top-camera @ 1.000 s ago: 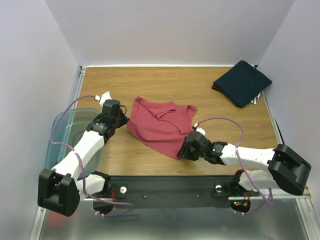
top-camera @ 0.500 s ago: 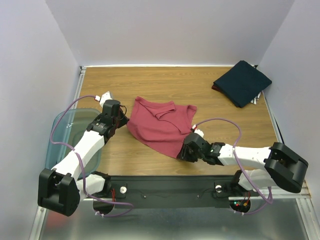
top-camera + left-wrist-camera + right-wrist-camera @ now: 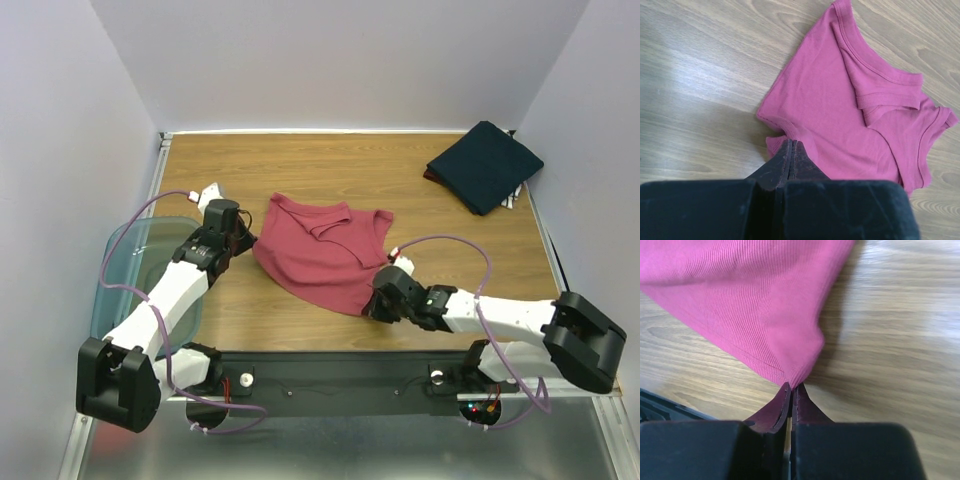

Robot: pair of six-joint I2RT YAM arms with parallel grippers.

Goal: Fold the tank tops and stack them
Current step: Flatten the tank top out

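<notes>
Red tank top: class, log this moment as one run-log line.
left gripper: shut on red tank top edge | right gripper: shut on its near corner | navy tank top: folded, far right

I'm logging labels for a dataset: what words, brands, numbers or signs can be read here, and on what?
None can be read.
The maroon tank top and folded navy tank top show no print.
The small white tag by the left arm is too small to read.
</notes>
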